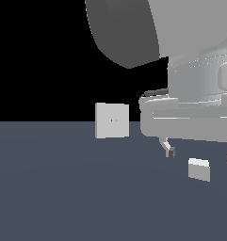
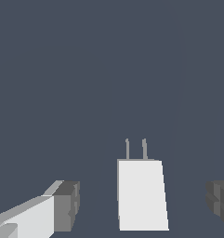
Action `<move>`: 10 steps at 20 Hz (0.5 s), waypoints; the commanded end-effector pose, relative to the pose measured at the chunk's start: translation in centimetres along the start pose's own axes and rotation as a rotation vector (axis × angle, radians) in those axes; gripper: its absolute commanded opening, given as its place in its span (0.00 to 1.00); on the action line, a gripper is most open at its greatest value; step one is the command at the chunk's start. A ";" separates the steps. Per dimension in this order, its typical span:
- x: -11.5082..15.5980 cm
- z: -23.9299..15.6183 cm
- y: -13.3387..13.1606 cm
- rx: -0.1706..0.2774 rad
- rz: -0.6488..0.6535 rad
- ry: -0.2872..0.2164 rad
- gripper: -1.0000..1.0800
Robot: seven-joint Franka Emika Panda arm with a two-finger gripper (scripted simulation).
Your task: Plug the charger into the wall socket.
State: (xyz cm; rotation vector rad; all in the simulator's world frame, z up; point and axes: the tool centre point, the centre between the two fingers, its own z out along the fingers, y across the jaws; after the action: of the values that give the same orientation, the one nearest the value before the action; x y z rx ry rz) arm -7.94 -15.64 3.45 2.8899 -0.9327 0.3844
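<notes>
Lying flat on the dark blue-grey floor (image 1: pixel 63 188), the charger (image 1: pixel 199 169) sits under the arm's big pale wrist housing (image 1: pixel 190 113), toward the exterior view's right. The gripper (image 1: pixel 200 157) hangs just above it with its fingers spread wide: one dark fingertip (image 1: pixel 171 152) shows on the exterior view's left of the block, the other at the frame's right edge, and neither touches it. In the wrist view the charger (image 2: pixel 142 195) lies between the two pads (image 2: pixel 67 206) with clear floor on either side, and its two thin prongs (image 2: pixel 135 149) point away from the camera. The wall socket (image 1: pixel 112 121) stands upright on the floor, well apart from the charger toward the exterior view's left and farther back, its two tiny holes facing the camera. Only bare floor shows between block and plate.
</notes>
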 end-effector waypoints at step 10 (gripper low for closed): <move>-0.6 2.2 0.0 0.000 0.002 0.000 0.00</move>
State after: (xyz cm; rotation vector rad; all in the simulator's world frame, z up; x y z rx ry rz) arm -7.98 -15.64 1.18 2.8895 -0.9352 0.3836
